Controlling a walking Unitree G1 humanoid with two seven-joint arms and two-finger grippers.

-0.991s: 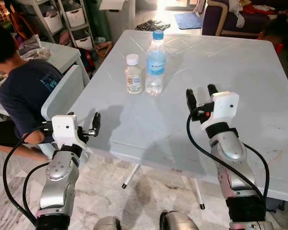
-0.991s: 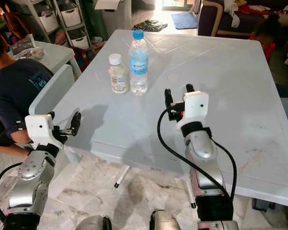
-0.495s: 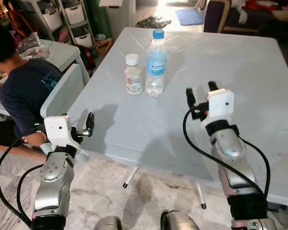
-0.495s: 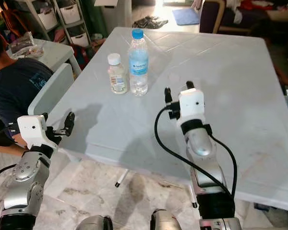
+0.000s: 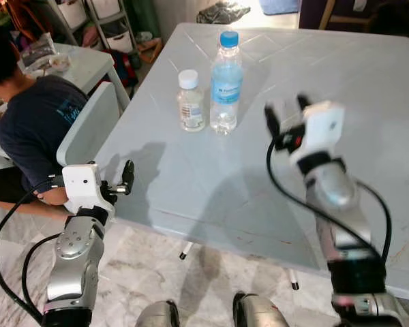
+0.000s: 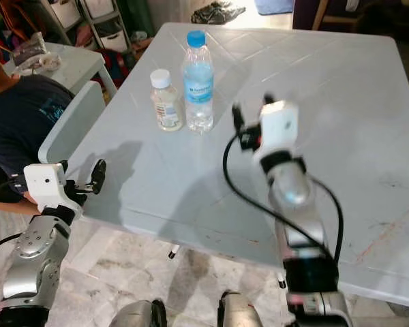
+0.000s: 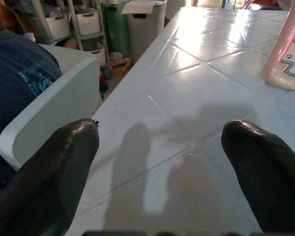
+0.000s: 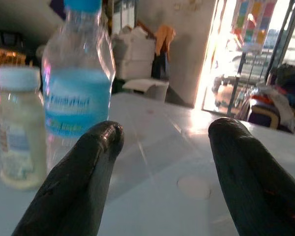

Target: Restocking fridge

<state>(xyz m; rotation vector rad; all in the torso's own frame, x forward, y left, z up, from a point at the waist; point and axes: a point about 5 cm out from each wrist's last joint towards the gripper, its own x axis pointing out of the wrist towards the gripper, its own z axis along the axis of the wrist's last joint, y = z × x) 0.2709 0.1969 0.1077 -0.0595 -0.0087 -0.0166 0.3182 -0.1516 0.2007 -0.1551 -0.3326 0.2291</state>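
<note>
A clear water bottle (image 5: 225, 82) with a blue cap and blue label stands upright on the white table (image 5: 368, 88). Just left of it stands a shorter bottle (image 5: 190, 101) of pale liquid with a white cap. My right gripper (image 5: 287, 114) hovers open above the table, a little right of the water bottle, and looks blurred. In its wrist view both bottles, water bottle (image 8: 77, 93) and short bottle (image 8: 17, 128), lie ahead of the fingers (image 8: 83, 172). My left gripper (image 5: 127, 177) is open at the table's left edge, low down, holding nothing.
A person (image 5: 27, 129) in a dark shirt sits in a white chair (image 5: 88, 133) at the table's left side, close to my left arm. Shelves with bins (image 5: 102, 20) stand beyond. Marble floor (image 5: 191, 286) lies below the near table edge.
My right gripper has risen and moved forward toward the bottles, still open. The camera has tipped, shifting the scene slightly. The left arm has barely moved.
</note>
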